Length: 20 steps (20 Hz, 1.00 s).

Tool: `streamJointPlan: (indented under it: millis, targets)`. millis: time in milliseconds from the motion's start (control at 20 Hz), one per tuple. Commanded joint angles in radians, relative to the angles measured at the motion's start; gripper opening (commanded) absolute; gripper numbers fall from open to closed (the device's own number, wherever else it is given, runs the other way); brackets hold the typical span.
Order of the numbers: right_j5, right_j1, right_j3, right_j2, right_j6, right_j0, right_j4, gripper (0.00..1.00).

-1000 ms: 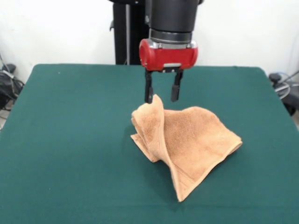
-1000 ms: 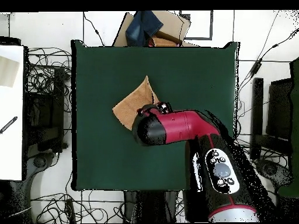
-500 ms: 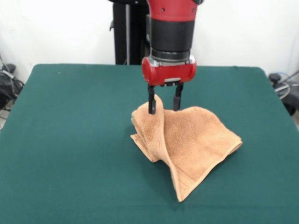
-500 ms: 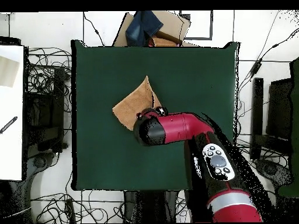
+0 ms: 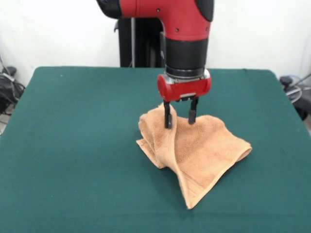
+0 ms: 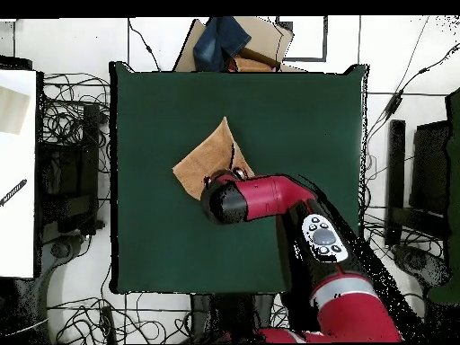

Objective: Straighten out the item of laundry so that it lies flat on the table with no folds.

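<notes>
Tool [image 5: 180,119] spread, straddling the raised fold of the crumpled towel [image 5: 204,150], apparently touching it, mid-tabletop [image 5: 73,145].

The desk [image 5: 73,145] under my arm was a broad rectangle covered in dark green felt-like cloth, with rounded corners. One thing lay on it: a tan terry towel [image 5: 204,150], near the middle. The towel was not flat. It was folded over itself in layers, with a raised ridge at its far side and one corner pointing toward the near edge. The green surface showed all round the towel.
</notes>
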State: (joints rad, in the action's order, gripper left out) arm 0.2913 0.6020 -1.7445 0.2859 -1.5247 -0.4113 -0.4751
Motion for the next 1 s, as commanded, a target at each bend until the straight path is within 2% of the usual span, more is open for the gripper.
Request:
streamJointPlan:
  millis: [50,550,600,750,1000]
  targets:
    - [-0.076,-0.094,0.077,-0.026,-0.085,0.011,-0.061,1.0]
    - [-0.036,-0.124,0.097,0.045,-0.011,-0.078,-0.046,1.0]
    - [-0.058,-0.126,0.091,0.062,-0.008,-0.094,-0.054,0.0]
    - [-0.094,-0.125,0.064,0.073,-0.035,-0.108,-0.046,0.0]
    - [-0.064,-0.088,0.037,0.062,-0.057,-0.086,-0.03,0.0]
